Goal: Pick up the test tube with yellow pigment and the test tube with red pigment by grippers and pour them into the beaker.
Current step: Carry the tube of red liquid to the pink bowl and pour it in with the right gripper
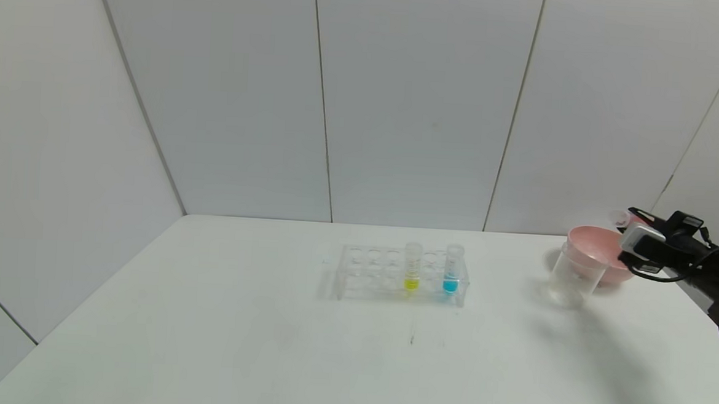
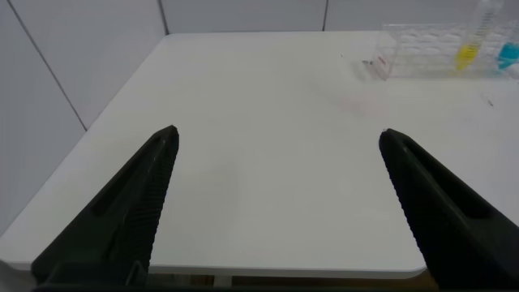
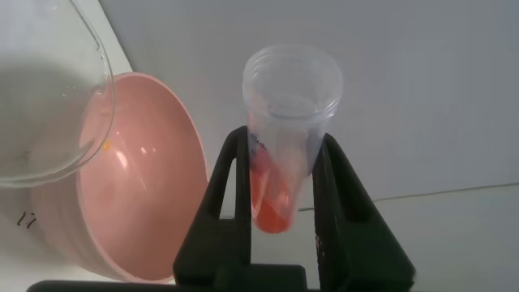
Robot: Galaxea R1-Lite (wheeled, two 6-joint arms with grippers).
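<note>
Gripping the test tube with red pigment between its two black fingers, the right gripper is hovering at the far right of the white table, just beside the pink bowl and the beaker. Its jaws are closing narrowly on the tube's lower body, and the tube's open mouth is pointing away from the wrist. That tube is looking clear and slim, with a threaded rim and orange-red liquid pooling at its tapered bottom end.

Three tubes are showing in all: the red one in the gripper, and two standing upright in the clear rack at mid-table. Of those two, the test tube with yellow pigment is sitting toward the robot's left, showing faint graduation marks and yellow liquid at its base, while the blue-bottomed tube is standing near it on the right. One beaker and one bowl are sitting together, the clear tapered beaker overlapping the bowl's front in the head view.

Over the table's near left part, the left gripper is hanging with its two fingers spread wide apart and holding nothing; the rack is lying well away from it.
</note>
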